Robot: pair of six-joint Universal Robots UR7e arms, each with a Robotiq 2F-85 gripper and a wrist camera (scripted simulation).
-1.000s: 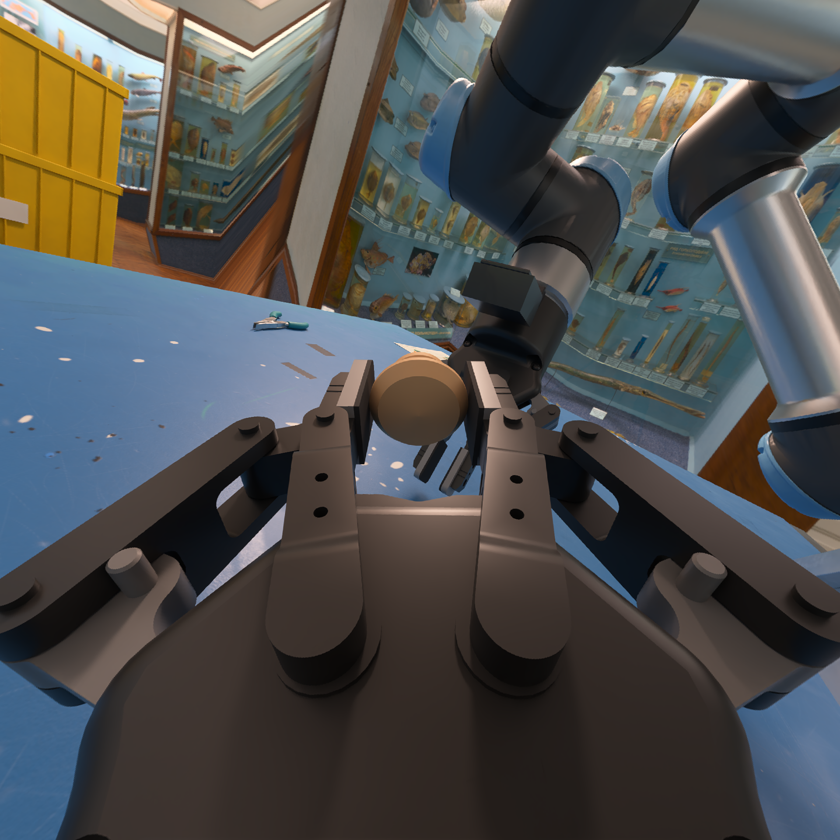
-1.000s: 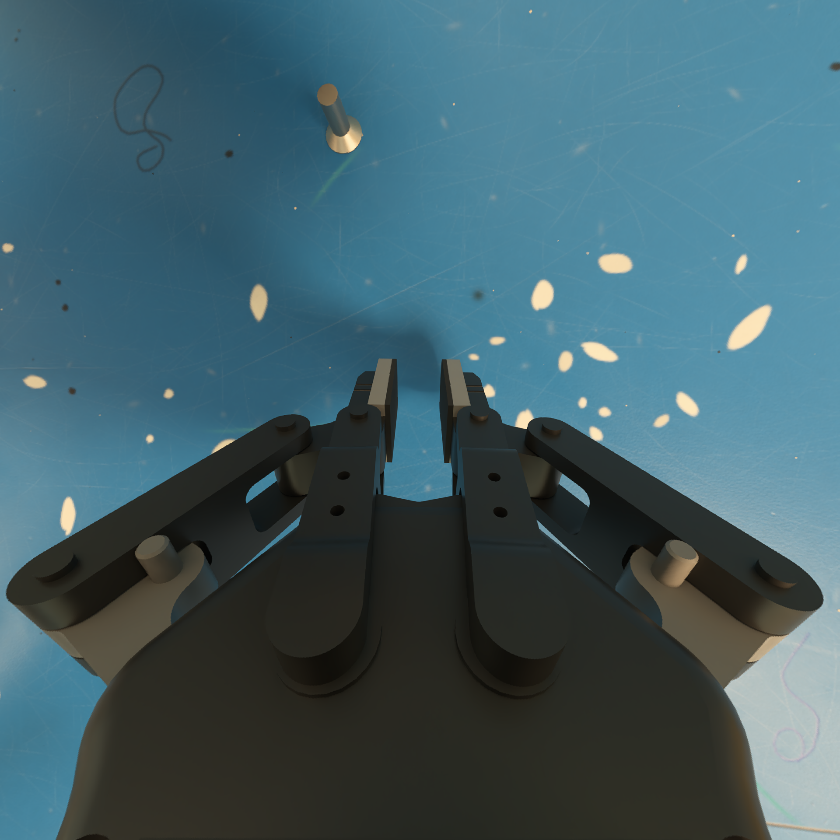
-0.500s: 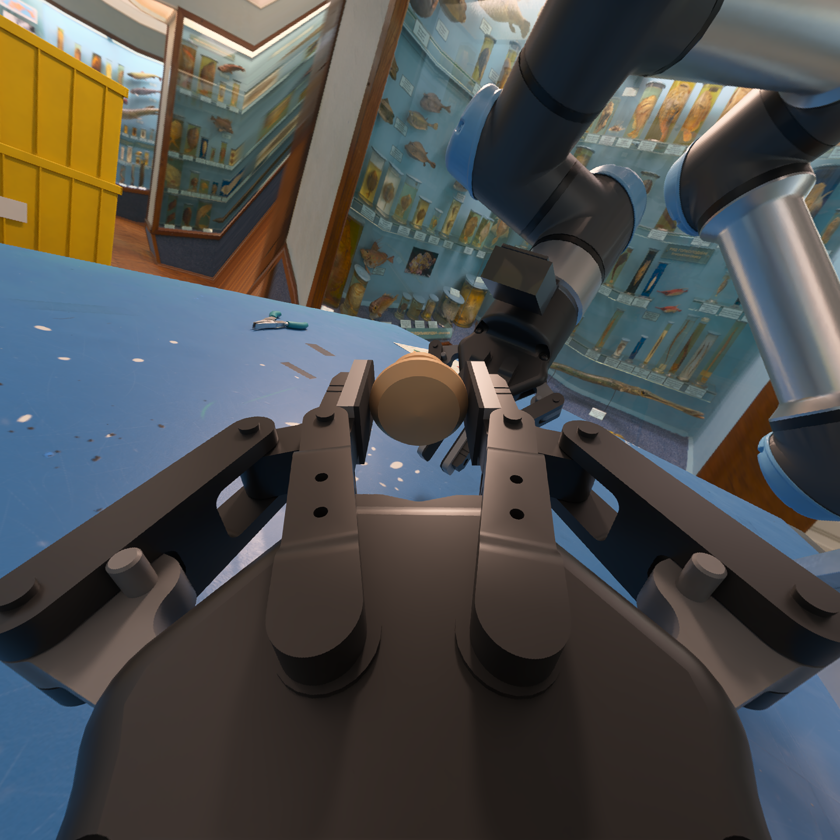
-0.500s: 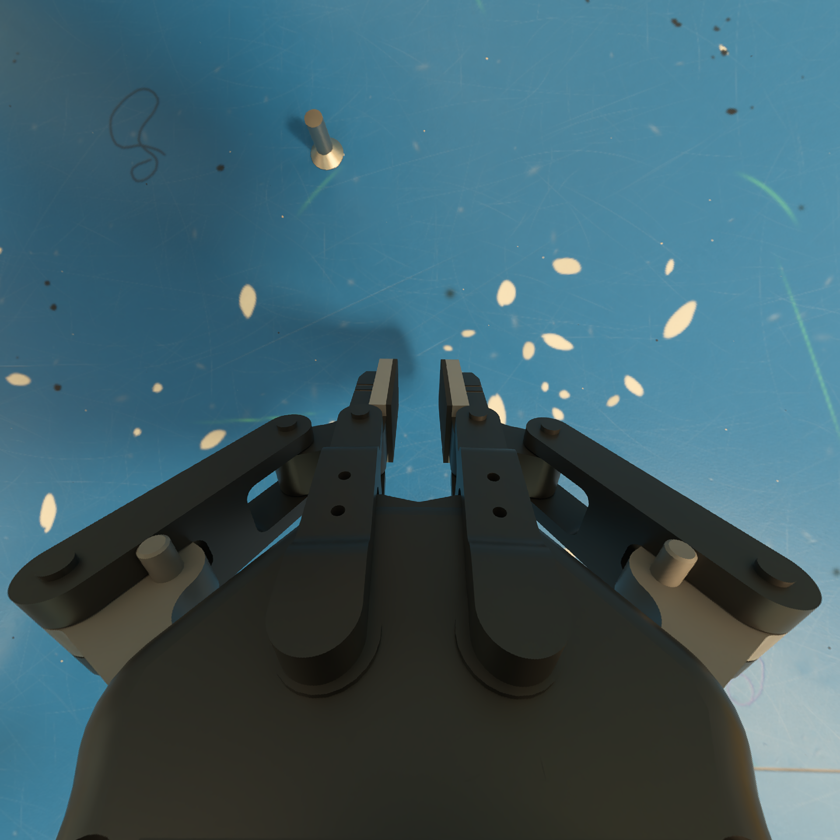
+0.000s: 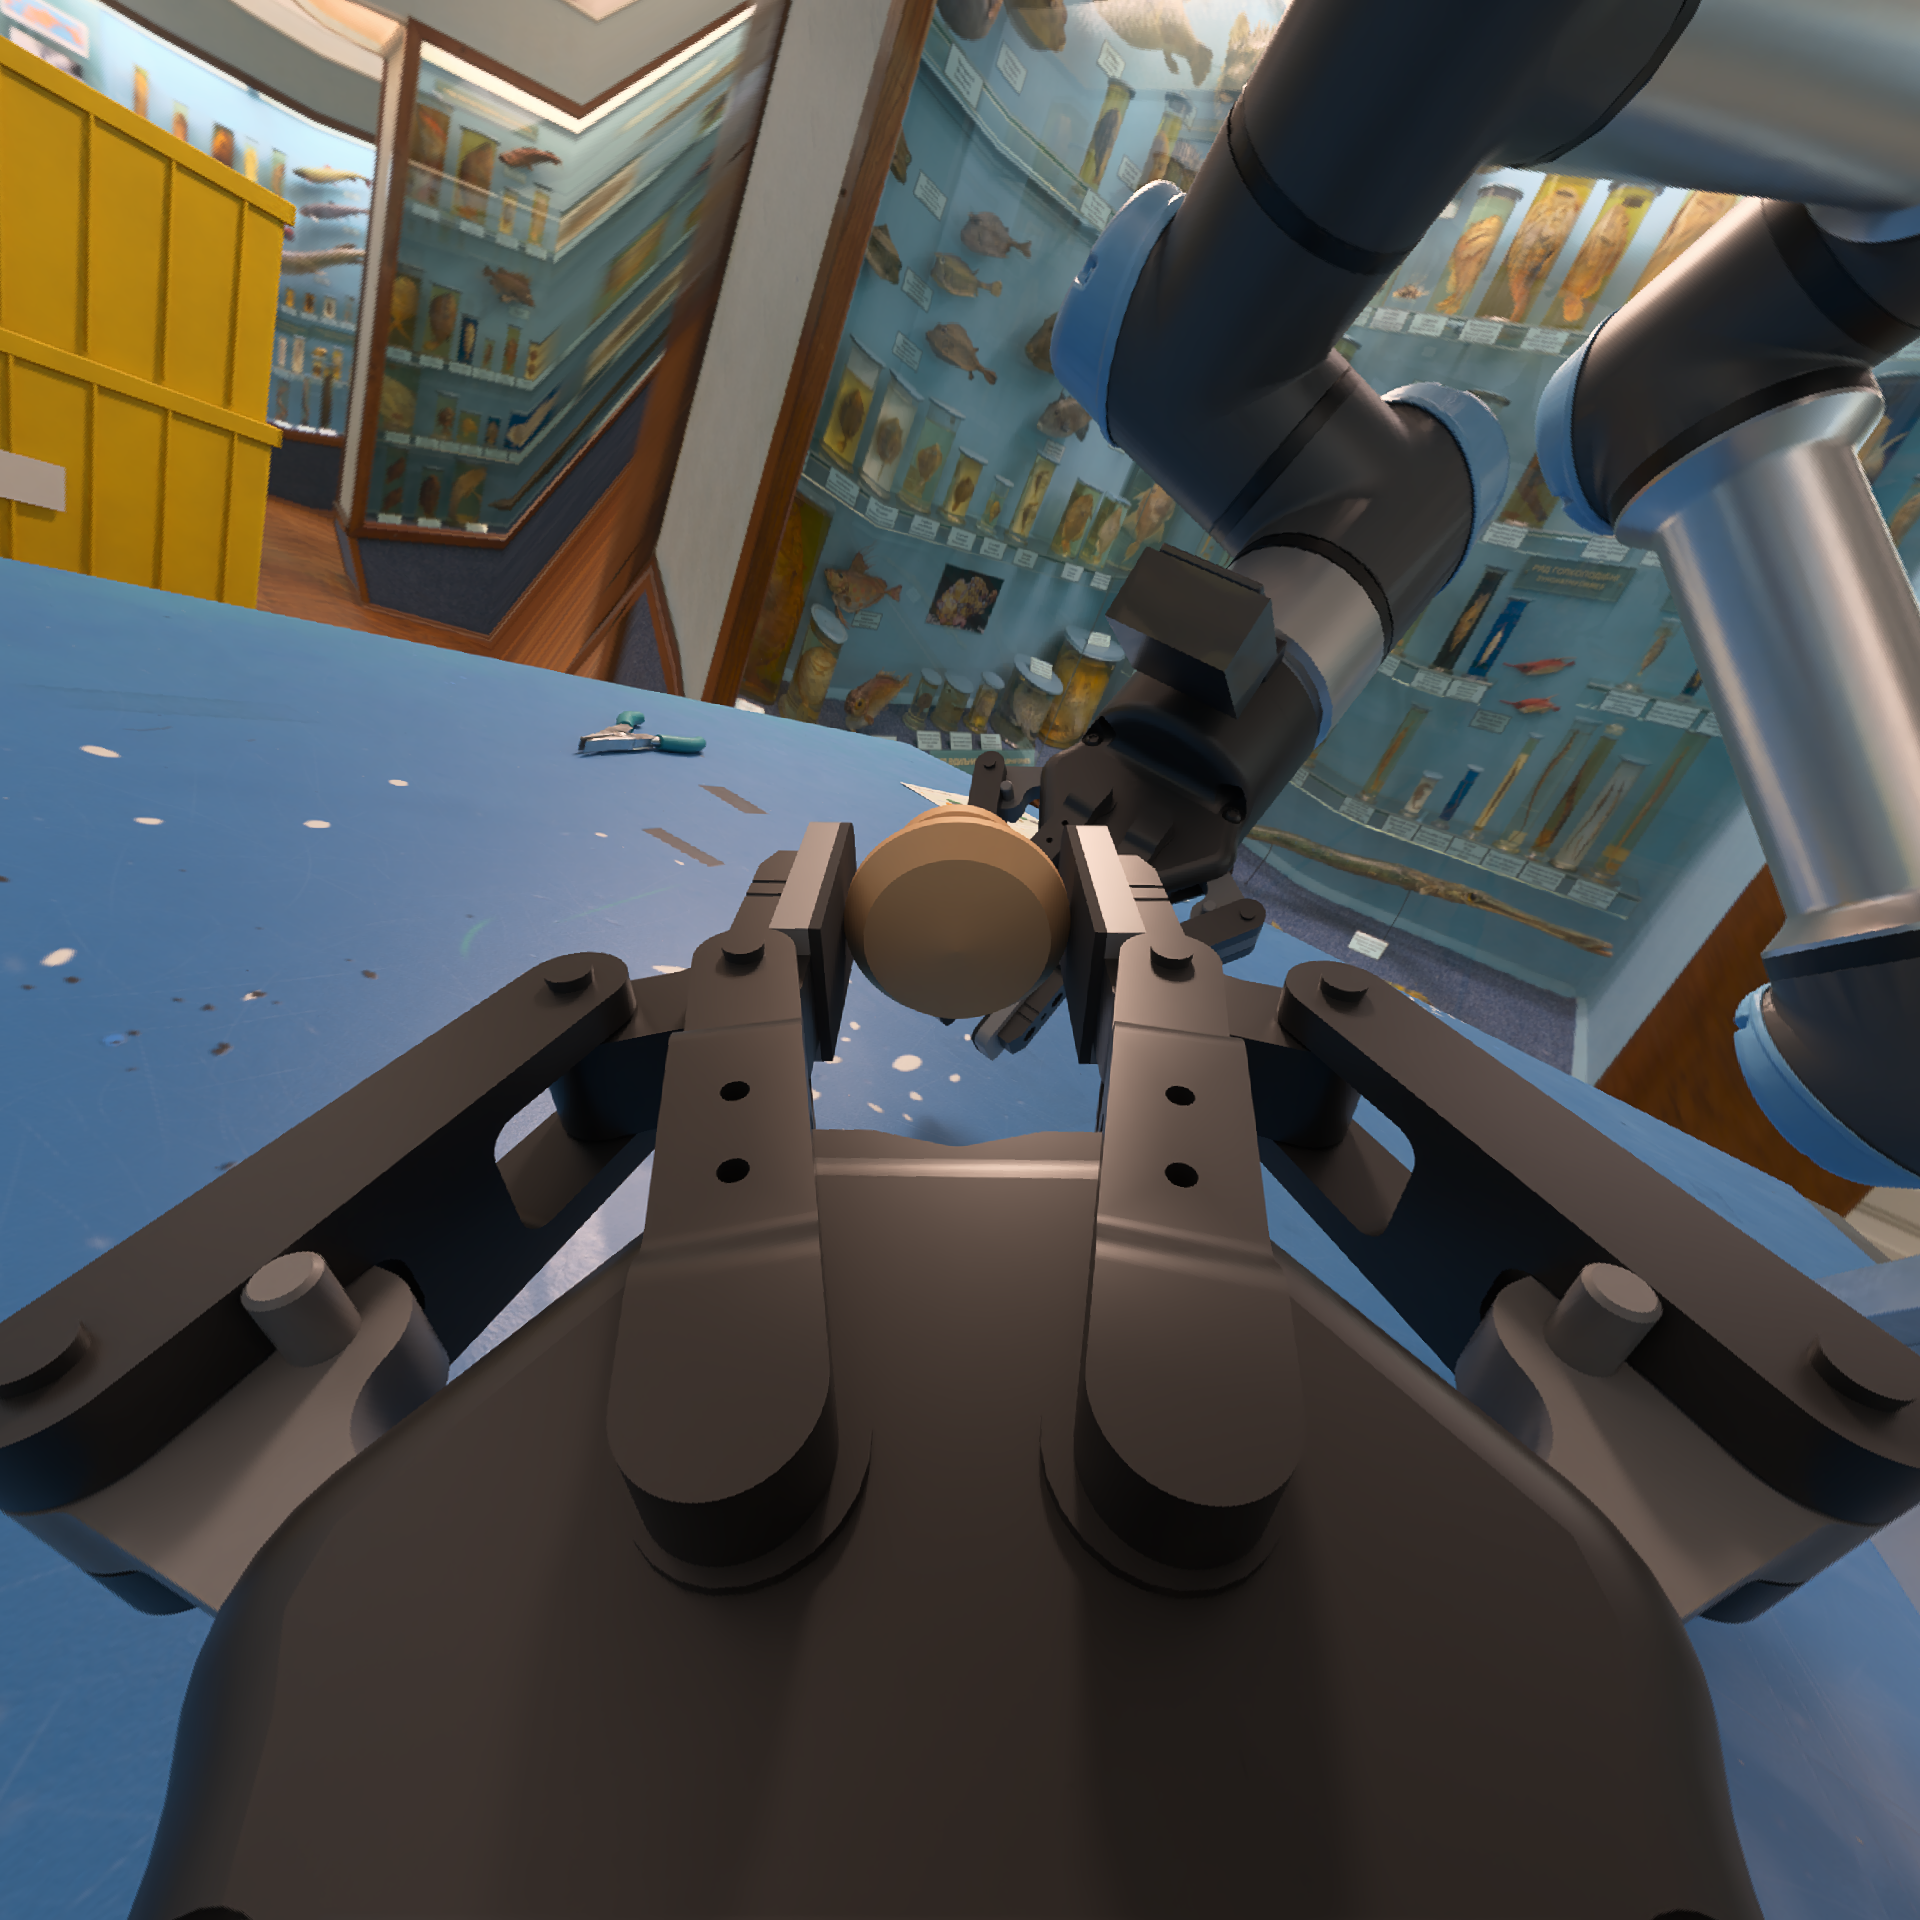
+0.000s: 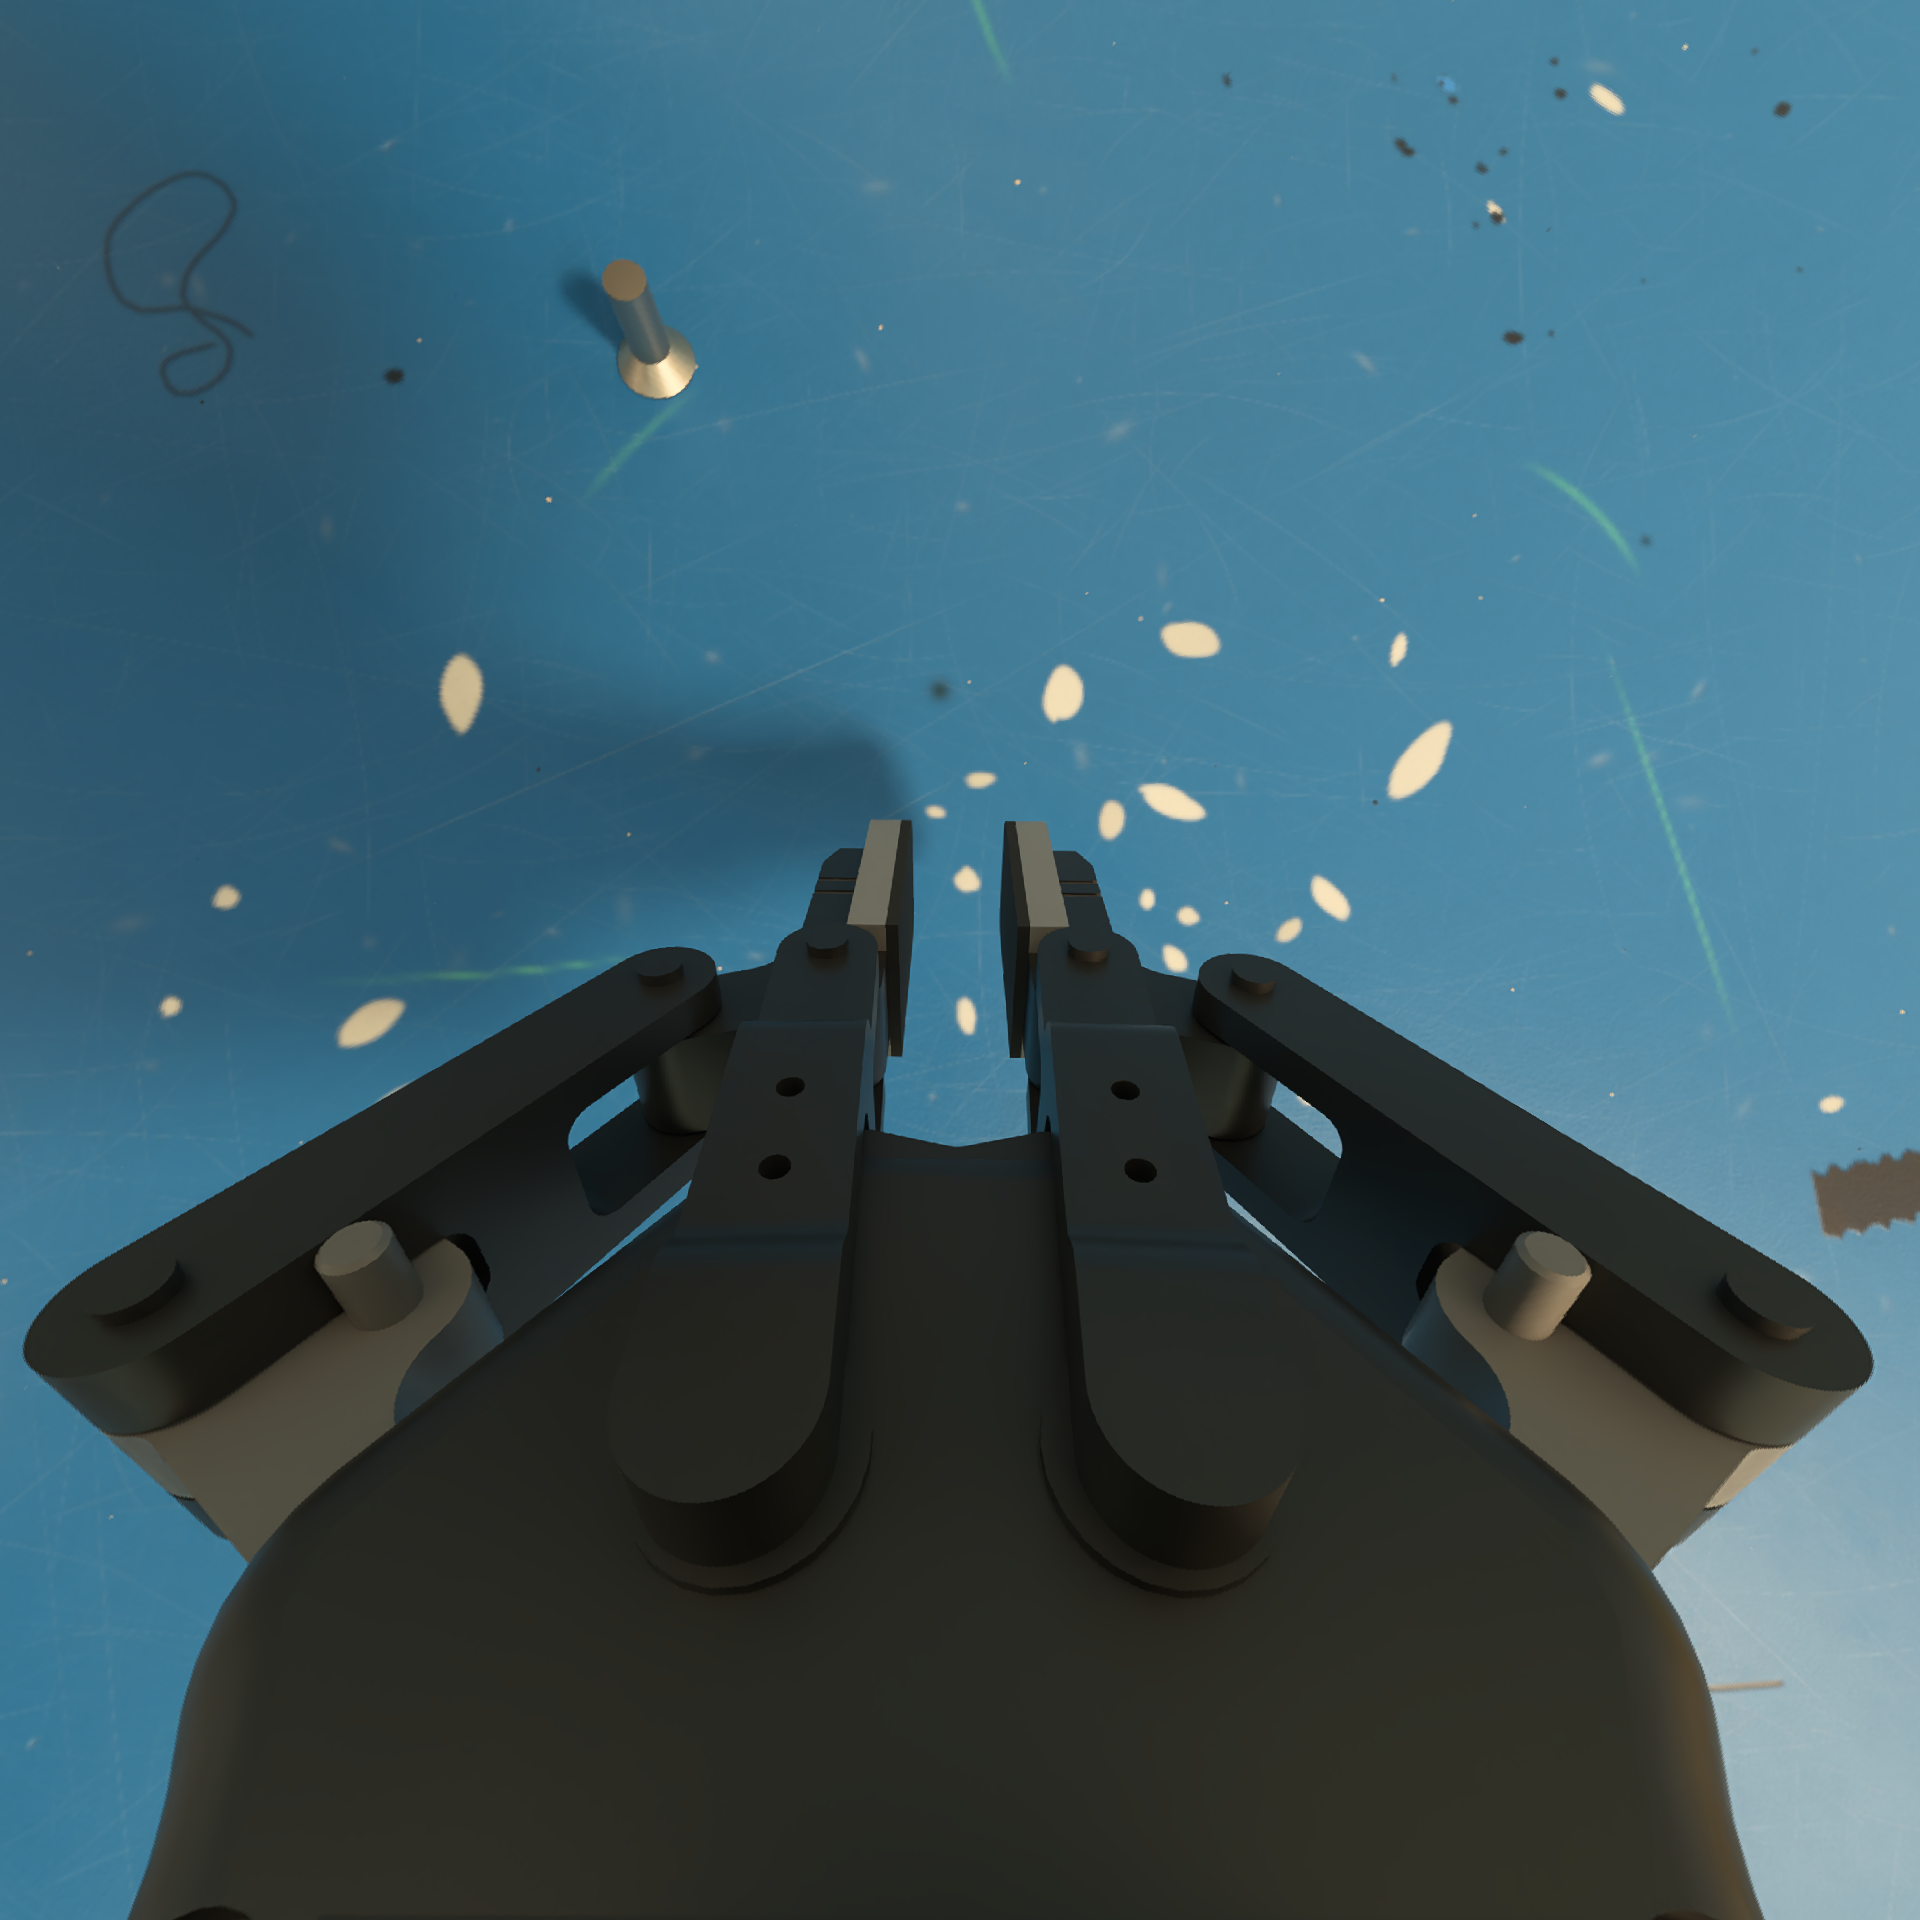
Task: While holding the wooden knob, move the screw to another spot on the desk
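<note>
**Off-task items around your desk**

You had a teal-handled hand tool (image 5: 639,741) lying far out on the blue desk (image 5: 260,831), with two grey tape strips (image 5: 683,845) nearer in. Pale flecks (image 6: 460,692) dotted the top, beside a dark scribble (image 6: 177,281). Beyond stood a yellow crate (image 5: 114,343) and specimen cases (image 5: 488,343).

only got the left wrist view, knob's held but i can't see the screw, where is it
Observer: The screw stands head down on the blue desk, shaft up, nothing gripping it.
Operator: right gripper near it
Observer: The right gripper is apart from it; the screw sits ahead and left of its fingers.
Operator: fingers open or shut
Observer: Slightly open, with only bare desk between them.
</note>
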